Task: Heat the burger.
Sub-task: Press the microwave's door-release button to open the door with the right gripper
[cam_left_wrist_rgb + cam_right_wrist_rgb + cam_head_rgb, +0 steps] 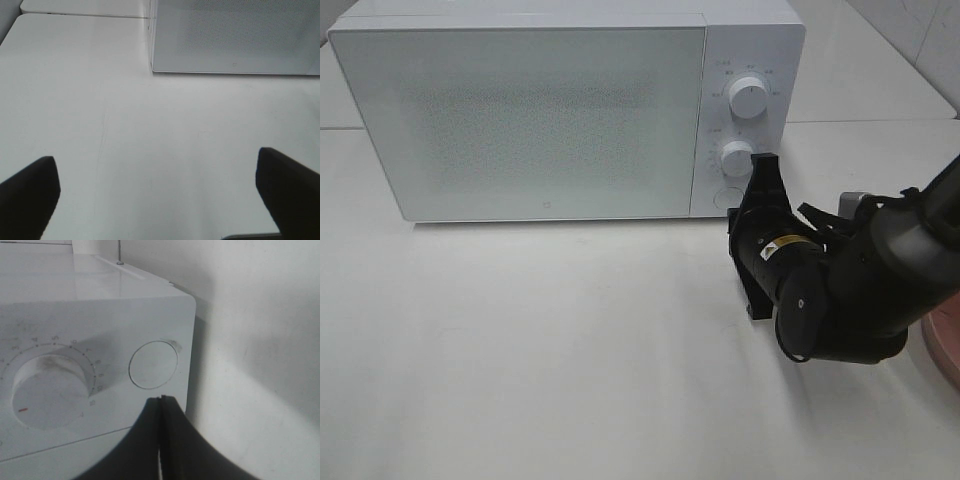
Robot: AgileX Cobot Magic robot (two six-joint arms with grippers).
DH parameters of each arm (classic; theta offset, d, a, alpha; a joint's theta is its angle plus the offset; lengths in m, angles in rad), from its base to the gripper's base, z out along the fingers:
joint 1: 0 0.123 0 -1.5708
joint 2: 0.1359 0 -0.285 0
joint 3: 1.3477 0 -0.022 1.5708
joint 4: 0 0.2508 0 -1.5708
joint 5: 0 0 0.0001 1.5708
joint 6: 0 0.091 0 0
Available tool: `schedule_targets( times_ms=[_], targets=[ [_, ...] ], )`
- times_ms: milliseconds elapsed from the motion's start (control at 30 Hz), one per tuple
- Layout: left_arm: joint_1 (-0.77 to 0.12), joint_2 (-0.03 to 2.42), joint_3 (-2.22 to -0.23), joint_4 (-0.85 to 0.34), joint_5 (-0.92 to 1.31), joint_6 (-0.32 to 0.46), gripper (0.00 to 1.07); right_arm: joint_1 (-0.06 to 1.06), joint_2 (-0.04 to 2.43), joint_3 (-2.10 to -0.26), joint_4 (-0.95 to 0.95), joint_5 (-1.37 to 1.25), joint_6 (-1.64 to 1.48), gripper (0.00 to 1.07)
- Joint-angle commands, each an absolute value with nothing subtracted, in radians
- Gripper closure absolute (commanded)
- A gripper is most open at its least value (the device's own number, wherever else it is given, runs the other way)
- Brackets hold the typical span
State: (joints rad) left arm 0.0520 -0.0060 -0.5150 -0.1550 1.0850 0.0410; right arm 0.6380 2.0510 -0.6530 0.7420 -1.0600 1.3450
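Note:
The burger is not in view; the white microwave (520, 120) has its door shut and its frosted window shows nothing inside. My right gripper (763, 162) is shut and empty, its tips right in front of the control panel, beside the lower dial (736, 158). In the right wrist view the closed fingertips (161, 399) sit just short of the round button (153, 365), next to the lower dial (50, 390). My left gripper (155, 200) is open and empty over the bare table, with the microwave (235, 35) ahead of it.
An upper dial (750, 97) is above the lower one. The edge of a pink plate (945, 340) shows at the right border, behind my right arm. The white table (520, 350) spreads in front of the microwave.

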Motion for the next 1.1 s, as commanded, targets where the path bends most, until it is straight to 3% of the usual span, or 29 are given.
schedule_targets(
  times_ms=[33, 1100],
  targets=[
    [0.051, -0.028, -0.514, -0.158, 1.071, 0.039, 0.07, 0.623, 2.063, -0.685, 0.744, -1.043, 1.326, 1.07],
    [0.051, -0.024, -0.514, -0.158, 1.071, 0.039, 0.07, 0.559, 2.167, -0.895, 0.833, -0.973, 1.195, 1.07]
  ],
)
